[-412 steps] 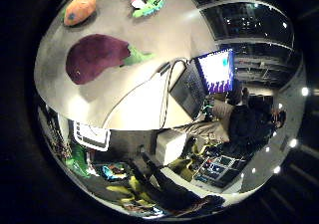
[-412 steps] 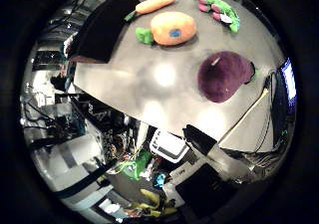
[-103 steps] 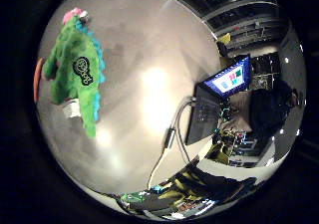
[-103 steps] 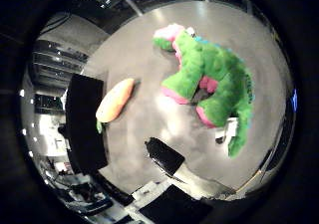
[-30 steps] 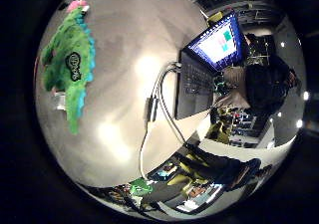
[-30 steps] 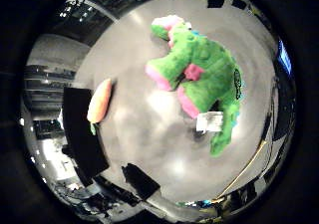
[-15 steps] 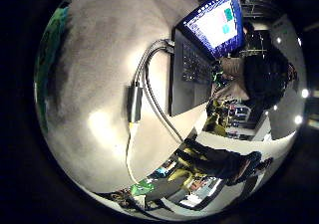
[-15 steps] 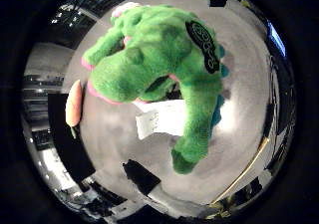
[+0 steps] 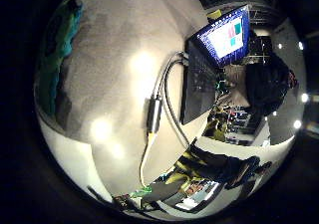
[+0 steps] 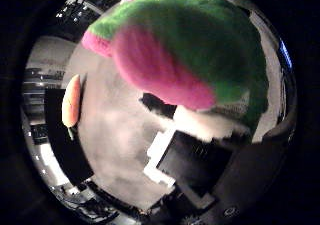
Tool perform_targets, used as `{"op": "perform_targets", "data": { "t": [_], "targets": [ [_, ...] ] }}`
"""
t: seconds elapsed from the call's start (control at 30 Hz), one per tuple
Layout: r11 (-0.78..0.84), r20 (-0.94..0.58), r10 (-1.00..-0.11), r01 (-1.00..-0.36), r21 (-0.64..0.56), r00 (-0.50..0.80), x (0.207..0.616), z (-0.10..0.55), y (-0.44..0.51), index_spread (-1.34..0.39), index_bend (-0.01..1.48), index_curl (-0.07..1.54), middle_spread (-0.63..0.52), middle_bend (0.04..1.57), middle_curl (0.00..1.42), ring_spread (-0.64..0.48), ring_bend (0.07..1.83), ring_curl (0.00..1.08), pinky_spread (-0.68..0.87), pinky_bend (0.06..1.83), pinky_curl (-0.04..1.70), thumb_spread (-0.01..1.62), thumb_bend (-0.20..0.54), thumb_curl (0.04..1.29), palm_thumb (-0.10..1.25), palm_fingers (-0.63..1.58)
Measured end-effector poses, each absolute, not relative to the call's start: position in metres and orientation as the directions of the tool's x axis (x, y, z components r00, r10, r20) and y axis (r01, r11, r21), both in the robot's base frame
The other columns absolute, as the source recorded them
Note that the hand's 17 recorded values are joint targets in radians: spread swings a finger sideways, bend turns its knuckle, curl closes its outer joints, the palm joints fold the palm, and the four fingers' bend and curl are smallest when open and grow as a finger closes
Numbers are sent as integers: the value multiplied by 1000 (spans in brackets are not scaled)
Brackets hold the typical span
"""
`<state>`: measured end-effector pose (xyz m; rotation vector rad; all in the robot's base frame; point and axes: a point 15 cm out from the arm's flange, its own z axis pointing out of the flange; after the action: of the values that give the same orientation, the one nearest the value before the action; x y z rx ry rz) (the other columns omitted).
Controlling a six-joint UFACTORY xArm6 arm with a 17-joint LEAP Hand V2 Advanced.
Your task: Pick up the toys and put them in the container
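**Item 1, green plush toy (image 10: 200, 40).** Green body with a pink patch; lies on the table (image 9: 119, 45) and fills most of the thumb-side view, so it sits very close under the palm. A teal-green edge of it shows in the other view too.

**Item 2, hand (image 10: 200, 170).** White and black parts reach in beside the plush toy, apparently touching it. Whether the fingers (image 10: 160, 157) are wide, narrow or closing on the toy cannot be told.

**Item 3, carrot toy (image 10: 71, 106).** On the table, well apart from the plush toy, beside a dark panel (image 10: 62, 150) that may be the container; this is uncertain.

**Item 4, laptop (image 9: 209, 69).** Open, screen lit, on the table on the far side from the plush toy.

**Risks (judgement).**
- The soft, bulky body could squash and slip out if the fingers catch only a limb or fringe.
- A shallow grasp could drop it on the way across.
- A carry path near the carrot toy could knock it aside.
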<state>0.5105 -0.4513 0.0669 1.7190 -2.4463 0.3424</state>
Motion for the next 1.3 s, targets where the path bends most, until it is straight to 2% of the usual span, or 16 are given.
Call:
{"op": "perform_targets", "data": {
  "t": [0.07, 0.1, 0.13, 0.17, 0.2, 0.27, 0.37, 0.47, 0.6, 0.8, 0.93, 1.07, 1.2, 1.3],
  "targets": [
    [316, 238, -912, -943, -107, -333, 510, 67, -452, -330, 468, 322, -154, 780, 477, -204, 1020, 419, -327, 835, 441, 946, -3, 326, 506, 1463],
    [309, 238, -915, -945, -105, -326, 510, 67, -452, -336, 530, 351, -164, 816, 489, -209, 1036, 425, -345, 861, 452, 949, -4, 329, 530, 1460],
    [302, 240, -917, -948, -105, -319, 510, 68, -453, -322, 696, 417, -159, 877, 513, -206, 1073, 443, -346, 923, 481, 950, 21, 347, 627, 1497],
    [298, 241, -918, -949, -107, -316, 509, 71, -455, -319, 719, 429, -159, 892, 518, -206, 1084, 448, -348, 936, 487, 949, 17, 347, 637, 1482],
    [298, 241, -918, -948, -108, -316, 508, 71, -456, -307, 773, 452, -156, 919, 527, -200, 1104, 457, -341, 962, 501, 948, 54, 367, 712, 1519],
    [288, 240, -921, -951, -109, -306, 507, 75, -458, -264, 935, 525, -135, 1037, 568, -190, 1207, 496, -311, 1079, 562, 922, 67, 416, 841, 1436],
    [294, 245, -915, -946, -133, -319, 501, 99, -471, -227, 1042, 579, -113, 1145, 599, -175, 1310, 537, -274, 1186, 639, 876, 59, 478, 948, 1335],
    [292, 244, -915, -944, -154, -322, 501, 128, -473, -208, 1092, 601, -99, 1202, 607, -168, 1359, 554, -246, 1228, 693, 855, 36, 522, 999, 1284],
    [303, 209, -923, -945, -122, -323, 494, 163, -454, -198, 1123, 617, -89, 1248, 606, -161, 1397, 564, -222, 1248, 751, 843, -4, 570, 1033, 1247],
    [289, 160, -937, -946, -145, -311, 493, 268, -403, -193, 1147, 627, -84, 1283, 594, -161, 1423, 564, -201, 1233, 832, 846, -17, 633, 1049, 1224],
    [216, 141, -961, -962, -168, -240, 496, 341, -335, -193, 1154, 631, -93, 1300, 582, -160, 1433, 563, -192, 1203, 892, 852, -16, 666, 1050, 1217],
    [145, 88, -983, -974, -172, -161, 482, 386, -260, -194, 1153, 633, -97, 1308, 573, -160, 1436, 560, -190, 1178, 938, 865, -18, 686, 1039, 1216],
    [38, 53, -997, -982, -184, -48, 466, 413, -173, -194, 1152, 634, -98, 1314, 569, -160, 1436, 558, -191, 1161, 966, 870, -17, 699, 1035, 1217],
    [-30, 16, -999, -985, -171, 28, 448, 407, -104, -195, 1151, 635, -98, 1317, 566, -160, 1437, 557, -193, 1144, 994, 873, -17, 711, 1032, 1218]
  ]
}}
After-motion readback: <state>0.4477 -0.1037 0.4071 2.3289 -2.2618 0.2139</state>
